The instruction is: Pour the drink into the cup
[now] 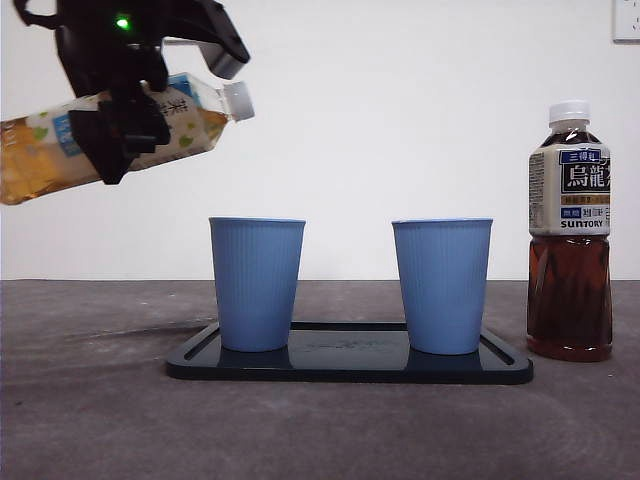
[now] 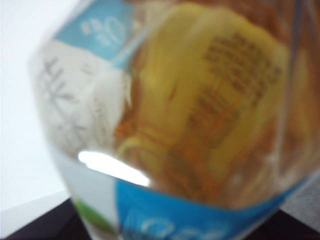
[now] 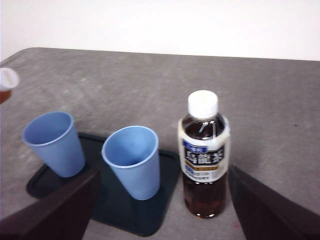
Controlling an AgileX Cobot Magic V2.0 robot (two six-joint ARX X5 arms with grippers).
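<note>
Left gripper (image 1: 120, 125), closed on the tilted, white-capped clear plastic tea bottle (image 1: 45, 150), is needing its mouth centred above the blue ribbed plastic cup (image 1: 257, 283) at the black tray's (image 1: 350, 367) left end; the cap must come off first.

The left claw (image 1: 118, 135) is showing as a bulky black block, a small green light (image 1: 122, 22) glowing on its housing. The right claw (image 3: 160, 200) is showing two broad, dark, matte jaws.
</note>
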